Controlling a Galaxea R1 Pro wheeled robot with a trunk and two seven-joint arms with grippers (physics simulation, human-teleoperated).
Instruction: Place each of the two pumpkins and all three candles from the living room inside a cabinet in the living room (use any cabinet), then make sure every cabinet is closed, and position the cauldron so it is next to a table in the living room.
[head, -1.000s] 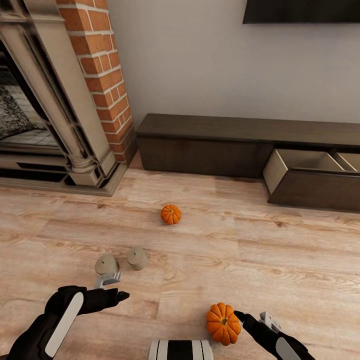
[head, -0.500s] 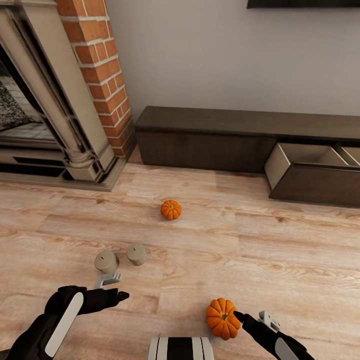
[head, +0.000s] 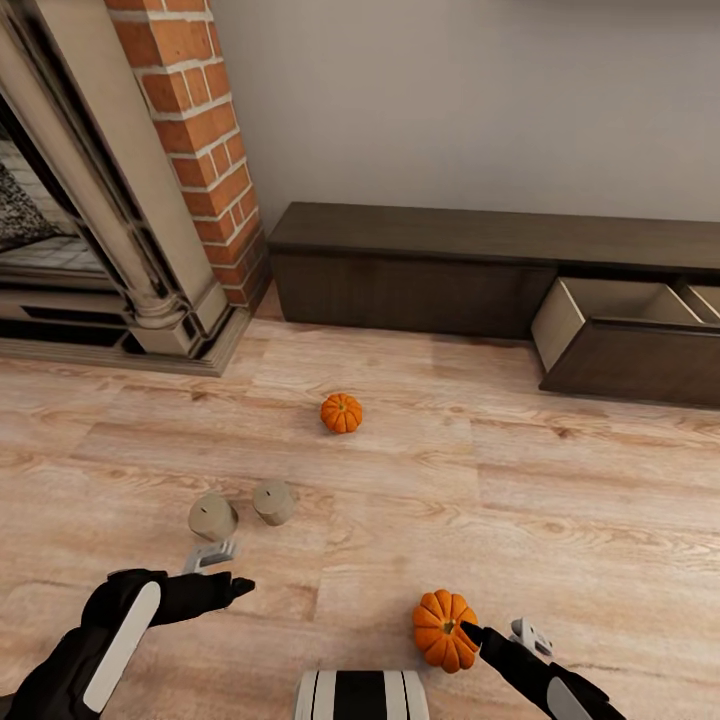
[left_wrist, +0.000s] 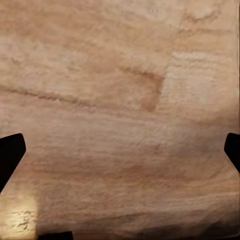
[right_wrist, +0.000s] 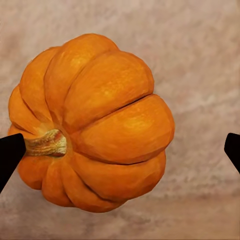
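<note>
Bare floor (head: 560, 520) before open drawer (head: 625, 340)

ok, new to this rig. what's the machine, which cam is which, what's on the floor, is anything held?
It is a simulated wheeled robot with two arms, each ending in a pincer. The wide picture comes from its head camera; the close-ups come from a camera on each wrist. On the wood floor lie two pumpkins, the far one and the near pumpkin, plus two tan candles. The cabinet has an open drawer. The right pincer is open around the near pumpkin, not gripping it. The left pincer is open over bare floor. Nothing is held.
</note>
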